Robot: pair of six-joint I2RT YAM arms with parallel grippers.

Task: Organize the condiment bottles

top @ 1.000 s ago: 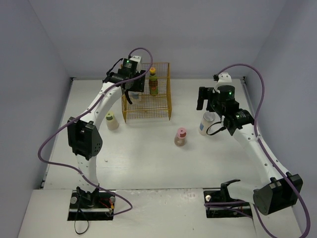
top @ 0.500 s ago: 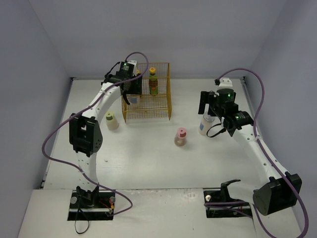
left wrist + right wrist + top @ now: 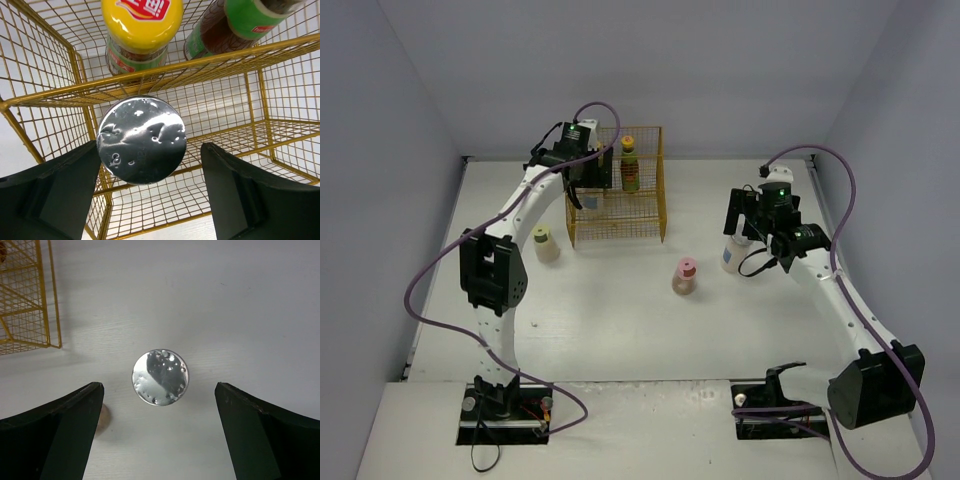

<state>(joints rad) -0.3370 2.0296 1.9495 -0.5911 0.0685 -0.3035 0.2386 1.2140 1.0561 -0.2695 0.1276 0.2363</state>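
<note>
White table (image 3: 620, 330) carries a yellow wire rack (image 3: 620, 215) at its far side, left of centre. Both arms reach out over it, the left to the rack and the right to the open table on the right.

Inside the rack stands a dark bottle with a yellow cap (image 3: 141, 20). A second dark bottle with a green band (image 3: 240, 25) is just beside it, its cap out of the wrist view. On the near side of a rack rail from these two stands a silver-lidded jar (image 3: 141, 140), wire mesh all around it. The other silver-lidded jar (image 3: 160, 377) stands on bare table, well apart from the rack. A pink-capped beige bottle (image 3: 685, 275) sits between that jar and the rack. A beige bottle with a yellow-green cap (image 3: 545, 243) stands just left of the rack.

The left gripper (image 3: 150, 147) straddles the jar in the rack with its jaws parted: one finger close against the lid, the other clearly off it. The right gripper (image 3: 159, 385) hangs over the table jar, spread wide and touching nothing.
</note>
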